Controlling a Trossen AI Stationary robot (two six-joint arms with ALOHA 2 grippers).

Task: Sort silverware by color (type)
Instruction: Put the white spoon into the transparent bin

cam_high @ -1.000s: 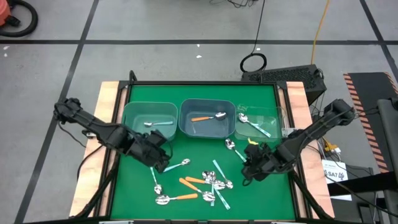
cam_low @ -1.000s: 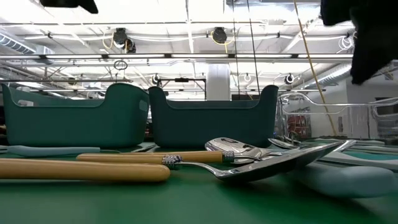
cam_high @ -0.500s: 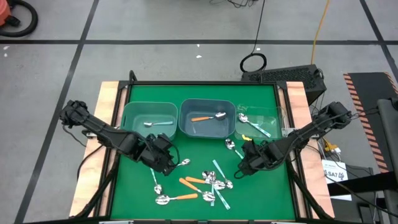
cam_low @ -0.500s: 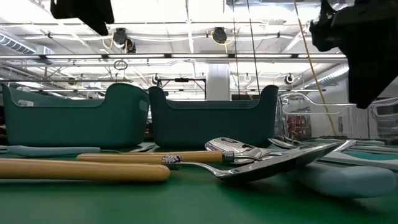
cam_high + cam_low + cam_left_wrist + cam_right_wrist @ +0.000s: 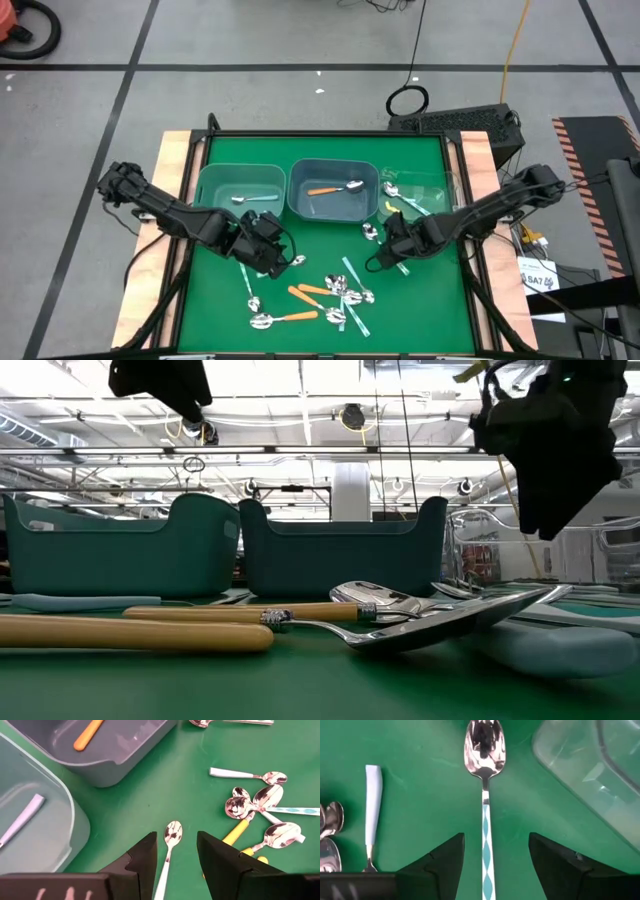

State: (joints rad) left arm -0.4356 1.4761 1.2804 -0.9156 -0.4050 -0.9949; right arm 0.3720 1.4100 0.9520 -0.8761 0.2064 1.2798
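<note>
Several spoons with orange, light blue or teal handles lie in a loose pile (image 5: 330,295) on the green mat. My left gripper (image 5: 177,837) hangs open above a pale-handled spoon (image 5: 170,845) that lies flat on the mat left of the pile, one finger on each side of it. My right gripper (image 5: 490,845) hangs open over a spoon with a teal diamond-patterned handle (image 5: 485,825), its bowl (image 5: 484,745) pointing away from the fingers. Neither gripper touches its spoon. In the high view the left gripper (image 5: 270,255) and right gripper (image 5: 385,255) flank the pile.
Three bins stand in a row at the far side: a teal one (image 5: 212,185) with a light-blue spoon, a blue-grey one (image 5: 300,205) with an orange spoon, a clear one (image 5: 440,190) with a teal spoon. A white-handled spoon (image 5: 372,805) lies beside the right gripper.
My right gripper has gone toward the table's left edge and down, from the right side to over the teal-patterned spoon. My left gripper has gone a little toward the table's right edge and down, over the pale-handled spoon. The spoons have not moved.
</note>
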